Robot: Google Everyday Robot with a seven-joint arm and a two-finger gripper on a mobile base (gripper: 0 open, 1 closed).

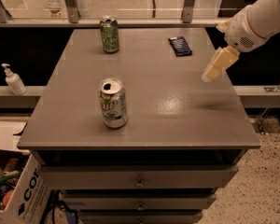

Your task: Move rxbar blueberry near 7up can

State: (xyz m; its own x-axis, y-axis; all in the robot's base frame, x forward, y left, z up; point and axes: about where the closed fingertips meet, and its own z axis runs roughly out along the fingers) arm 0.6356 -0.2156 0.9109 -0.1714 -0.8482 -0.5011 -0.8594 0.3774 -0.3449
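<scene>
1. Grey metal table (177, 120): the flat, navy-wrapped rxbar blueberry (180, 46) lies on it, untouched.
2. Cream gripper (218, 64): hovers right of the rxbar blueberry, apart from it. Spread open.
3. White-and-silver 7up can (113, 102): well front-left of the rxbar blueberry.
4. The rxbar blueberry: centre your gripper above it, descend straight, pinch across the narrow width.

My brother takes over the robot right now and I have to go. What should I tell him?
The gripper is empty and hovers over the right edge of the table, nearer the front than the bar.
The rxbar blueberry lies flat at the back right, not grasped.
The 7up can stands front left of centre; the green can at the back is not the target.
Done: nothing. Left: grasp the bar and set it beside the 7up can.
</scene>
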